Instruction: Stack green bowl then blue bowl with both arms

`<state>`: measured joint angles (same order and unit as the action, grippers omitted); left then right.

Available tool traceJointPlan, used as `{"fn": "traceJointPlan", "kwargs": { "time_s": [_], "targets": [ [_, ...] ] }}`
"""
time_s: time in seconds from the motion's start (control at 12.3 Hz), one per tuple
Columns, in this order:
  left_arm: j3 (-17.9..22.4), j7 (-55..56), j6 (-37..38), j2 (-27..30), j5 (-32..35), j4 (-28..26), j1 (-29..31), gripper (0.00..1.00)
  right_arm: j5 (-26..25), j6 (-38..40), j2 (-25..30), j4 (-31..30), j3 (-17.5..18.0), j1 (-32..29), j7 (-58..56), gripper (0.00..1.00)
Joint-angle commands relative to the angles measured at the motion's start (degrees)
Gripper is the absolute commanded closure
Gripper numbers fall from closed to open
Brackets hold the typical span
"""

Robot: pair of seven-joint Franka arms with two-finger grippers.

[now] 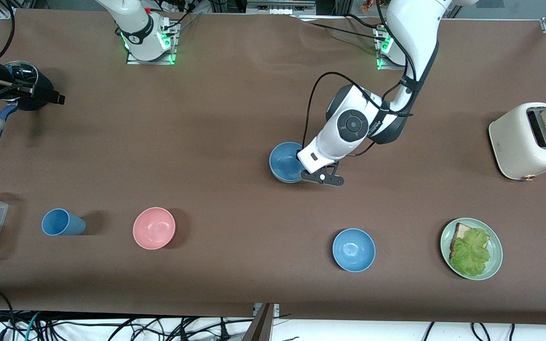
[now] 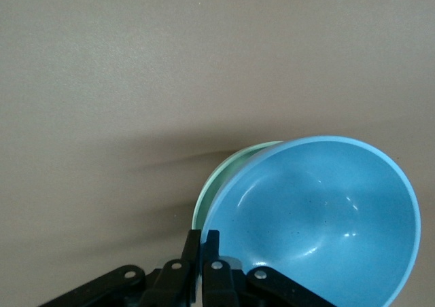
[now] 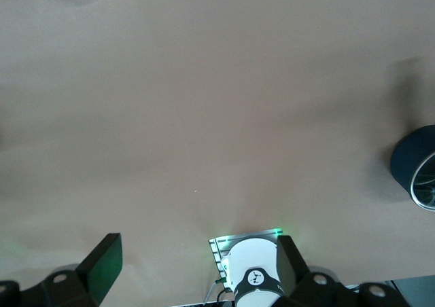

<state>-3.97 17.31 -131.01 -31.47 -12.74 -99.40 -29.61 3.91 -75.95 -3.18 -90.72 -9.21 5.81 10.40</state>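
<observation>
Front view: brown table (image 1: 235,85) fills the frame. Both arms' bases sit along the top edge. Left arm (image 1: 410,42) bends down to mid-frame; right arm (image 1: 135,23) waits, its hand at the left edge of the frame on its own end of the table.

Cream toaster (image 1: 529,142) w/ a bread slice sticking up sits at the left arm's end, mid-height. Pale green plate (image 1: 495,251) w/ bread + lettuce is low in the frame, nearer the camera than the toaster. Glossy sky-blue bowl (image 1: 353,249) is lower centre, near the plate. Pink bowl (image 1: 154,228) and blue cup (image 1: 62,222) are low in the frame toward the right arm's end.

Blue bowl (image 1: 285,162) is at frame centre. Left gripper (image 1: 301,173) is at its edge, fingers (image 2: 212,249) pinched together on the rim. In the left wrist view the green bowl (image 2: 221,181) is nested under it, only an arc of rim showing beside the blue one. Can't tell if the green rim is in the pinch too.

Right gripper (image 3: 194,269): fingers wide apart, nothing between them, bare table below.
</observation>
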Motion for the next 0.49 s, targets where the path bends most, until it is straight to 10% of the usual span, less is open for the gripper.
{"fn": "traceJointPlan", "kwargs": {
  "time_s": [0.0,0.32,0.41],
  "targets": [
    [0.72,-0.17,0.49,-1.04,1.14,1.40,-0.80,1.00,-0.40,0.89,0.98,0.11,0.24,-0.27,-0.64,0.00],
    [0.63,0.88,0.58,-1.05,0.35,1.58,-0.72,0.45,-0.48,1.15,0.80,-0.07,0.42,-0.27,-0.64,0.00],
    [0.63,0.97,0.75,-0.44,0.35,1.75,-0.72,0.03,-0.48,1.15,0.63,-0.07,0.50,-0.27,-0.73,0.00]
  ]
}}
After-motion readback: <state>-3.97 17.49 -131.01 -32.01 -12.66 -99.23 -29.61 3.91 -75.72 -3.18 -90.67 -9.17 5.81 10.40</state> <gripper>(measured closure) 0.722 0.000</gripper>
